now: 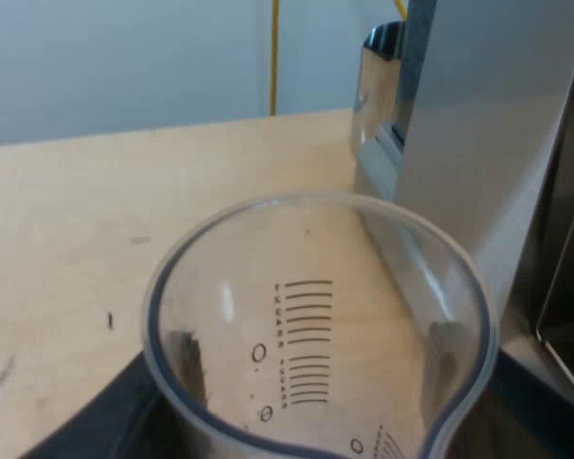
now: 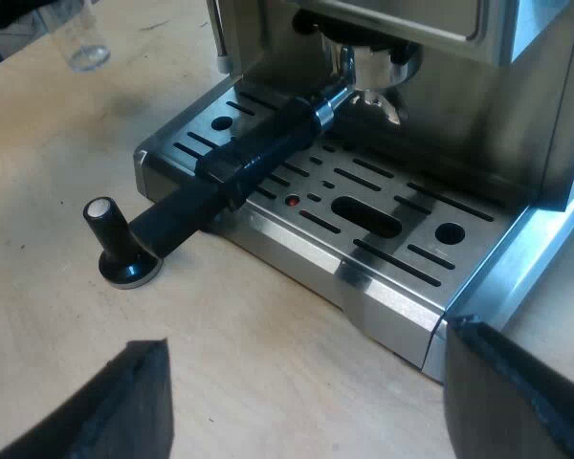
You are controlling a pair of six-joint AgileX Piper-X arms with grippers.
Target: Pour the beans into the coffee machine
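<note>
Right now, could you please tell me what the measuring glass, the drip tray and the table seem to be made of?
Measuring glass: clear plastic or glass, glossy; the table shows through it and a black scale is printed on it.
Drip tray: brushed metal, probably stainless steel; silver sheen, slotted.
Table: pale wood, matt; probably plywood or laminate.

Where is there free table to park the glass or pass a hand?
Bare table between the right gripper and the front edge of the drip tray, and beyond the measuring glass alongside the machine. Crowded at the tray's corner: the holder's handle reaches out over it and ends in an upright black knob.
</note>
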